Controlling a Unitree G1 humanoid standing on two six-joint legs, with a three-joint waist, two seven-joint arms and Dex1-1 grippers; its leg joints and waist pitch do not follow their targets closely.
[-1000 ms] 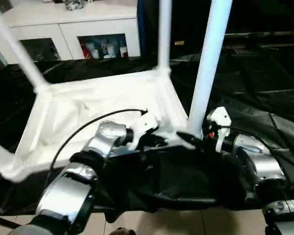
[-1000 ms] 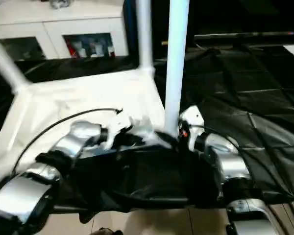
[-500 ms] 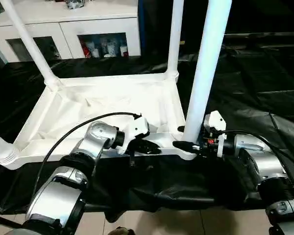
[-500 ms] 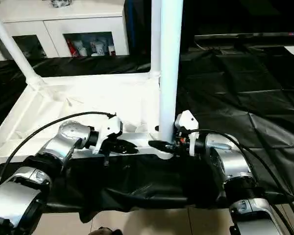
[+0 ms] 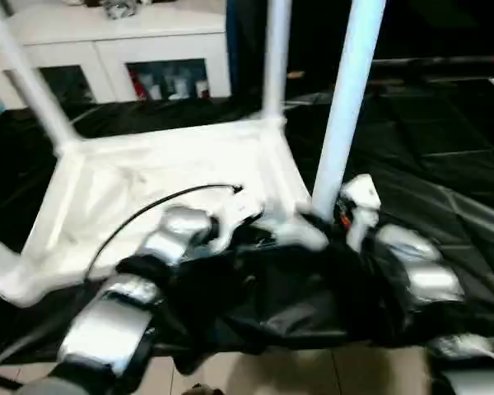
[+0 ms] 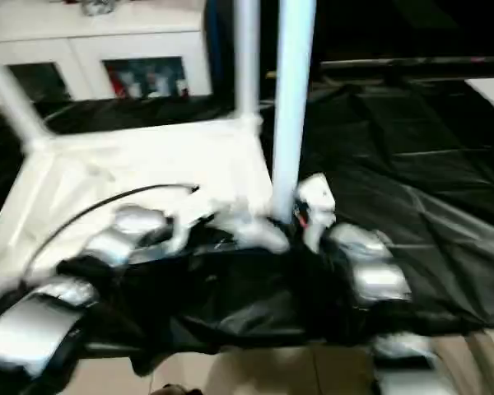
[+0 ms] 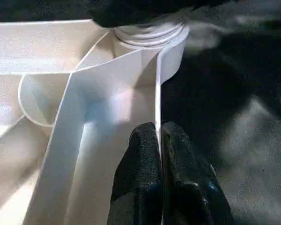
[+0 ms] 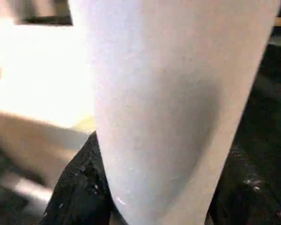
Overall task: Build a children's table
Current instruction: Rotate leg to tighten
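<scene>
Black drape covers my work table (image 5: 445,148). Left gripper (image 7: 158,140) pinches the near rim of the inverted white ribbed plastic tabletop (image 5: 148,177). Right gripper (image 8: 150,206) has just narrowed around the near-right white tapered tube leg (image 5: 346,107); likely seating it. Remaining legs stand beyond.

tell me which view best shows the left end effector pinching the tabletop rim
The left wrist view: the left end effector is shut on the tabletop rim, a finger on each side. The eye views show that grip blurred, behind the forearm.
</scene>
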